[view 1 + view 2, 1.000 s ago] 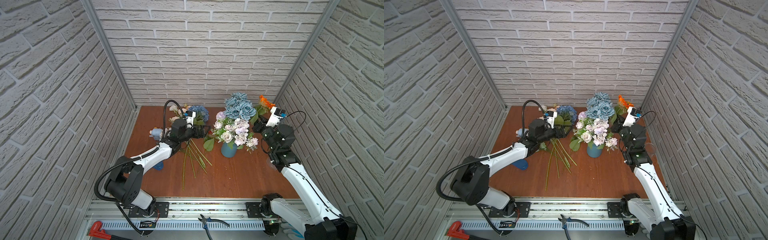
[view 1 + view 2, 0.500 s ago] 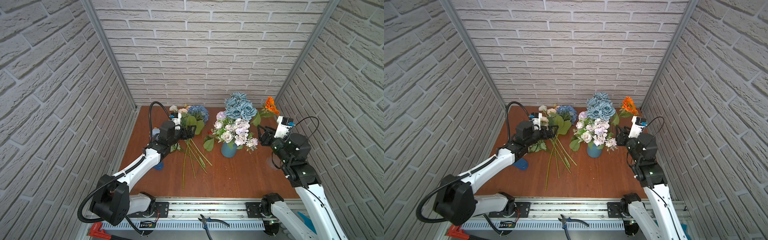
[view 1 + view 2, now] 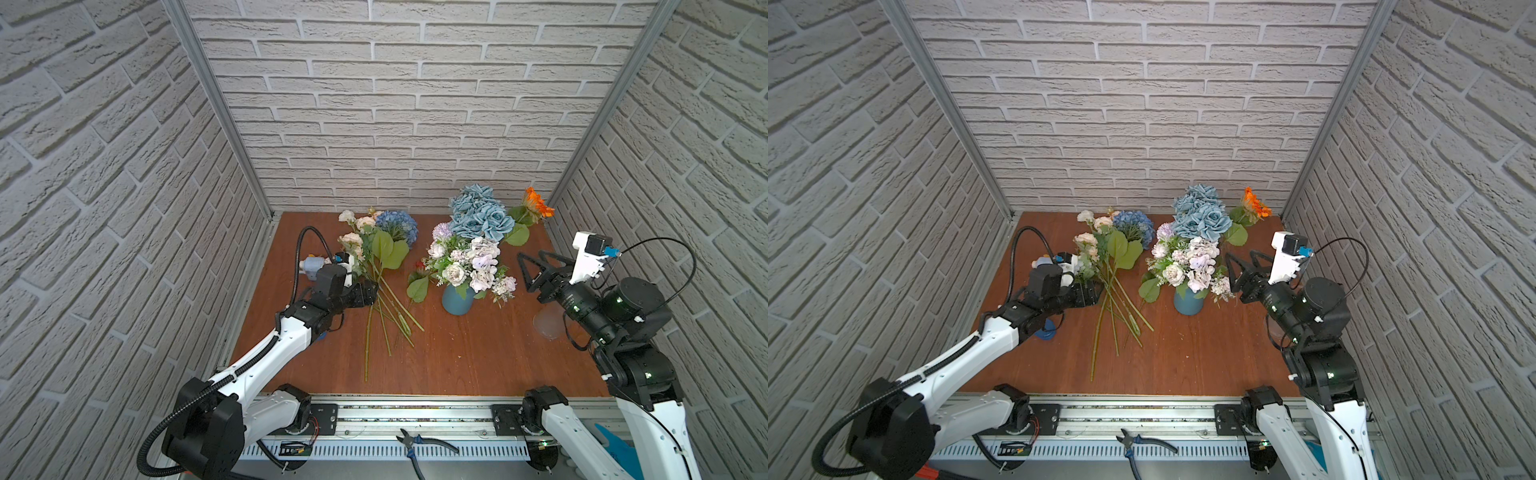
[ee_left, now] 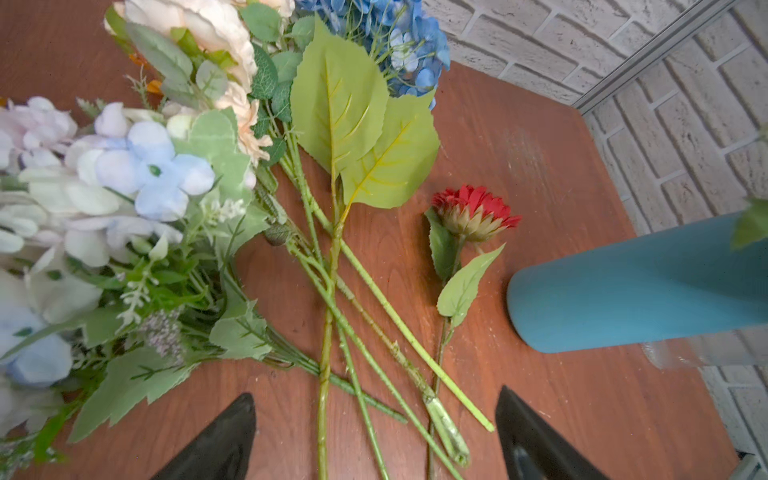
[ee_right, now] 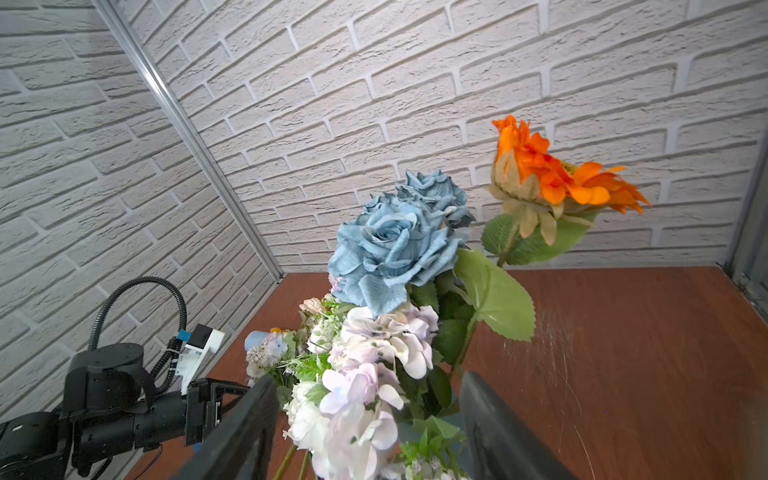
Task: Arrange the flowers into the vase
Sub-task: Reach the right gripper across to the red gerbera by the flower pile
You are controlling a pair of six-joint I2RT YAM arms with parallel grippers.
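While both pairs of jaws stand apart, long green-stemmed flowers (image 3: 386, 249) lie beside the blue vase (image 3: 456, 300).

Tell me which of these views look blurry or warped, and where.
Both top views: sharp, evenly lit, soft shadows, but the wide lens splays the brick walls outward. Left wrist view: the lilac-white cluster nearest the lens is soft, and the vase is stretched sideways at the edge. Right wrist view: the orange daisy is slightly smeared; the blue rose is crisp.
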